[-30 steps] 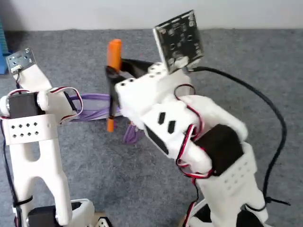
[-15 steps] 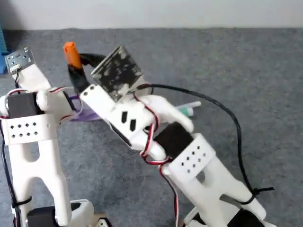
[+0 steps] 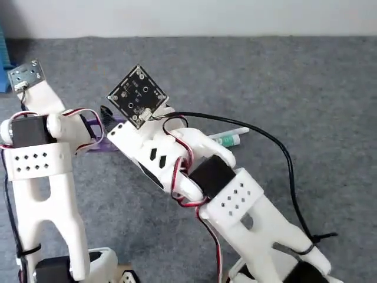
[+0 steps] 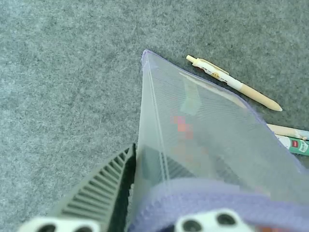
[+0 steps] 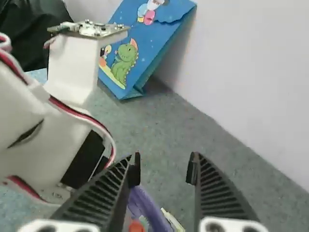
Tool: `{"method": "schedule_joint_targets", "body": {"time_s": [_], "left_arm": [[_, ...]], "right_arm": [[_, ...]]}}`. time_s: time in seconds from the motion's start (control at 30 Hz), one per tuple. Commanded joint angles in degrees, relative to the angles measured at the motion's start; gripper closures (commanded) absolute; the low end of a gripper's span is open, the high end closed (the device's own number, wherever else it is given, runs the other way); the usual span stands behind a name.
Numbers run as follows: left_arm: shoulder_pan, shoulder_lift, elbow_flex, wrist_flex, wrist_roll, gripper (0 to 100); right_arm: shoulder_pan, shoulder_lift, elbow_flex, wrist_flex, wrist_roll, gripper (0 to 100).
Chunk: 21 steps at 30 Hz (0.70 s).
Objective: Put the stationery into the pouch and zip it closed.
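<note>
One pouch [image 4: 203, 135], purple and see-through, sits at the middle left of the high view with its edge pinched tight in the left gripper [image 4: 145, 193], a pen [image 4: 231, 82] lies just beside it, and the right gripper [image 5: 161, 166] hangs over it, fingers apart and holding nothing.

On the grey carpeted table [image 3: 306, 88] lie a cream pen [image 4: 234, 83] and a white-green tube [image 3: 227, 138], near each other
</note>
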Motion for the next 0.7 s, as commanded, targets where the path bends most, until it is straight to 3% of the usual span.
{"method": "schedule_joint_targets", "body": {"time_s": [0.0, 0.23, 0.33, 0.67], "left_arm": [[0.1, 0.9, -1.0, 0.9, 0.5, 99], [0.1, 0.9, -1.0, 0.9, 0.5, 99], [0.1, 0.9, -1.0, 0.9, 0.5, 99], [0.1, 0.9, -1.0, 0.9, 0.5, 99]], "right_arm": [[0.1, -6.1, -1.3, 0.5, -0.8, 87.0], [5.8, -9.2, 0.8, 4.0, -1.9, 94.6], [11.7, -10.8, 1.0, 6.4, -7.7, 99.0], [30.3, -6.5, 3.1, 25.5, -23.9, 98.4]]}}
